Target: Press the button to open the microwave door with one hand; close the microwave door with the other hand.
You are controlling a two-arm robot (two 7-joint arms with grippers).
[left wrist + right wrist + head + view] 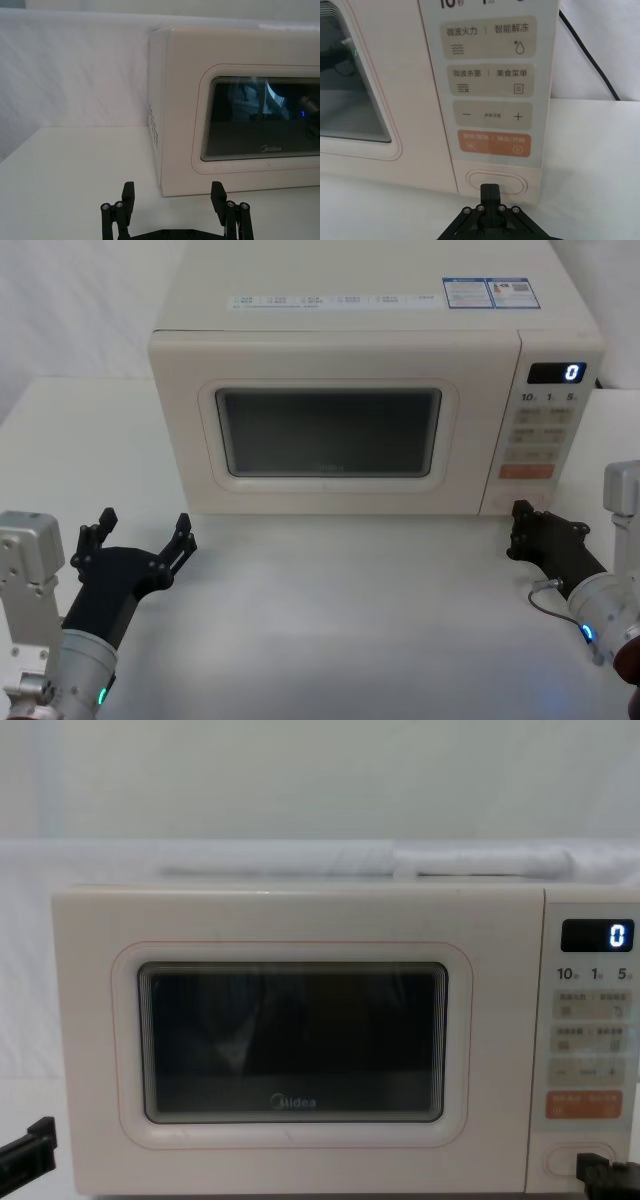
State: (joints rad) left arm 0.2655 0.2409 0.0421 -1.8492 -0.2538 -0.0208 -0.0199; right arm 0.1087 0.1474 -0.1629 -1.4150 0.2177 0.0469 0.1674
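Chest view, cream microwave door (pixel 290 1040) shut, dark window

A: Microwave door (pixel 330 430)?
B: Left of control panel (pixel 545 430); button (pixel 496 182) lowest there.
A: Grippers?
B: Right gripper (pixel 489 190) before button; left gripper (pixel 143 532) before door's left corner.
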